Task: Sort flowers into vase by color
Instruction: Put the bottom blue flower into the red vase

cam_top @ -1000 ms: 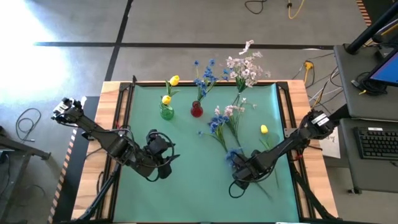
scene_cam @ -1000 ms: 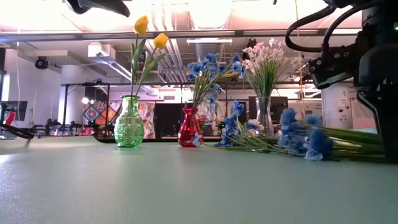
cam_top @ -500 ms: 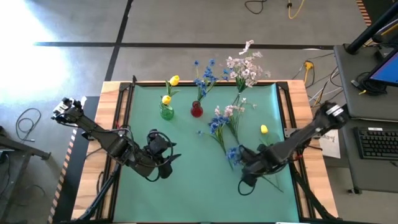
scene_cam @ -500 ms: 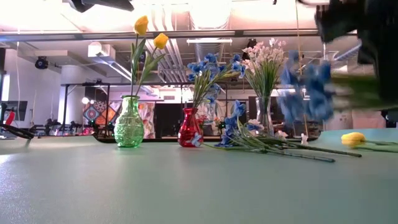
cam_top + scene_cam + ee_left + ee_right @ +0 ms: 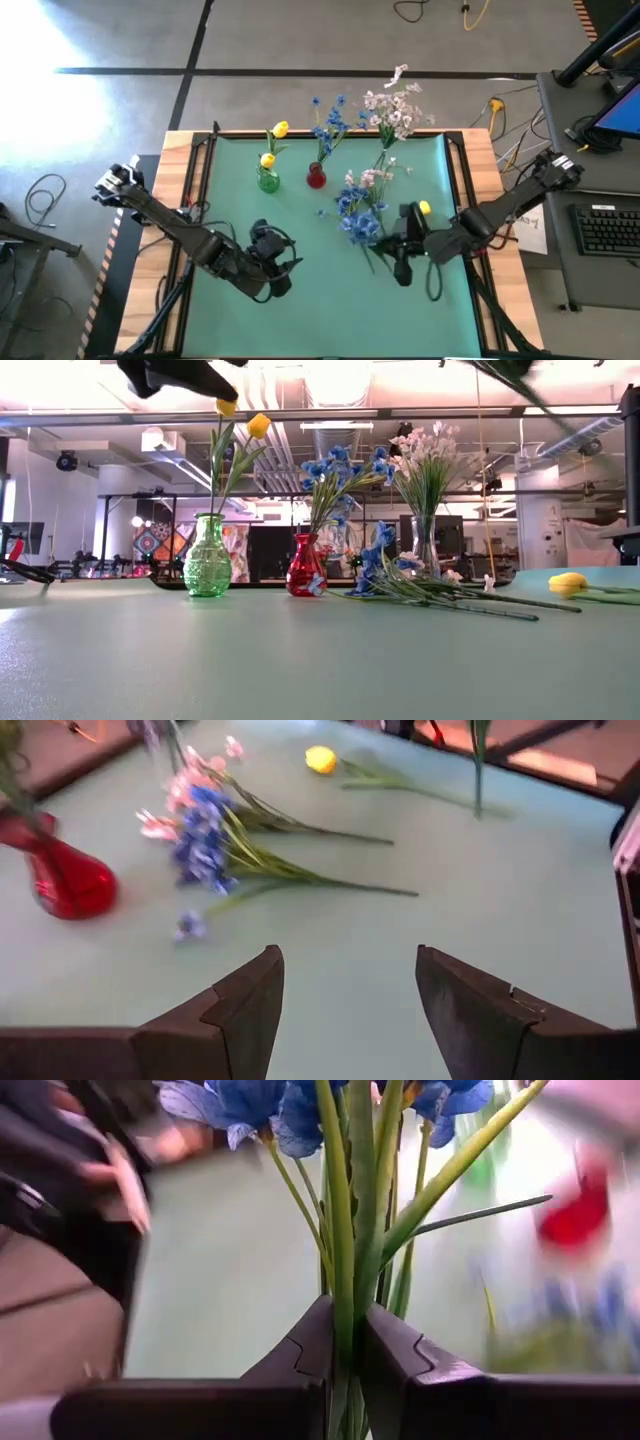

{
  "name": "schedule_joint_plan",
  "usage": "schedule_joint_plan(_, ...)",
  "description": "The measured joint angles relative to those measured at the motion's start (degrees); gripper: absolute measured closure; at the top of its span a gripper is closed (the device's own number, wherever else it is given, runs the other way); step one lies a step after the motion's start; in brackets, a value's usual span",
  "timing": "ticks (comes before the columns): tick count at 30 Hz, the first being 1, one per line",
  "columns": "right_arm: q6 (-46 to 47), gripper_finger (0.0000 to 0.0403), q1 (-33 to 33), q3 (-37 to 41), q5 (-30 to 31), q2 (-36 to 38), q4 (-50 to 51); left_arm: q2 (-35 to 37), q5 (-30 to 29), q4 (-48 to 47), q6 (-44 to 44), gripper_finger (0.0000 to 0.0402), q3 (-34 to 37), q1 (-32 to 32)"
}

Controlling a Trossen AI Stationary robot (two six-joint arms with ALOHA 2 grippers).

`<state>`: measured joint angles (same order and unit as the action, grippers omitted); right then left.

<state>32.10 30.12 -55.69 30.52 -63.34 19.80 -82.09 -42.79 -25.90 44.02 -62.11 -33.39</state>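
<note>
My right gripper [image 5: 390,243] hangs over the table's right half, shut on a blue flower [image 5: 358,222] whose blossoms [image 5: 262,1102] stand out past the fingertips. My left gripper [image 5: 345,1005] hovers open over the near left of the mat [image 5: 277,268], holding nothing. At the far side a green vase [image 5: 207,557] holds yellow flowers and a red vase [image 5: 306,566] holds blue ones. Beside them a clear vase [image 5: 426,546] holds pale pink-white sprays. Loose blue and pink flowers [image 5: 365,187] and a yellow bud [image 5: 424,208] lie flat on the mat. My right gripper pinches the blue flower's green stem [image 5: 343,1315] between its two fingers, well below the blossoms. The fingers come from the table's right, slanting a little downward, and the stem runs on ahead past their tips. The flower is lifted clear of the mat.
The green mat [image 5: 300,300] has free room along its near side and between the two arms. A wooden table border and black rails [image 5: 455,170] frame it. A desk with a keyboard [image 5: 605,230] stands off to the right.
My right gripper has risen from the mat and tipped from pointing down to nearly level, moving toward the far edge. The blue flower has come off the mat with it and hangs clear. My left gripper has shifted a little toward the near right and sunk slightly.
</note>
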Motion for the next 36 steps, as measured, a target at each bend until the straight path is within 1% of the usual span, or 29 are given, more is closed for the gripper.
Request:
schedule_joint_plan(2,-8.96,0.0375,-1.01,0.98,0.14,0.14,-9.79,-1.63,0.82,1.17,0.06,0.0188,0.00,0.00)
schedule_joint_plan(6,-23.01,0.0375,-3.94,2.25,0.13,-0.36,-26.69,-3.92,1.41,3.47,0.05,0.0188,0.00,0.00)
schedule_joint_plan(10,-34.05,0.0374,-8.19,2.50,0.25,-0.99,-36.46,-4.91,1.50,3.98,0.02,0.0188,-0.58,0.00)
schedule_joint_plan(15,-40.91,0.0374,-15.34,2.57,0.01,-2.16,-44.89,-5.06,1.47,4.03,-0.47,0.0188,-1.23,0.00)
schedule_joint_plan(19,-41.70,0.0374,-21.70,2.63,-1.52,-4.89,-52.06,-5.06,1.45,4.04,-1.51,0.0188,-1.64,0.00)
schedule_joint_plan(24,-41.84,0.0374,-29.07,2.86,-7.69,-10.81,-62.63,-4.99,1.43,2.11,-1.51,0.0188,-1.64,0.00)
schedule_joint_plan(28,-43.39,0.0374,-33.40,2.90,-8.05,-17.03,-69.62,-4.97,1.47,-0.14,-1.38,0.0188,-1.64,0.00)
schedule_joint_plan(31,-42.73,0.0374,-36.05,2.90,-7.99,-21.70,-74.89,-4.71,1.47,-2.24,-1.32,0.0188,-1.64,0.00)
schedule_joint_plan(36,-42.62,0.0374,-39.13,2.90,-8.04,-27.35,-80.91,-4.14,1.40,-5.77,-0.95,0.0188,-1.64,0.00)
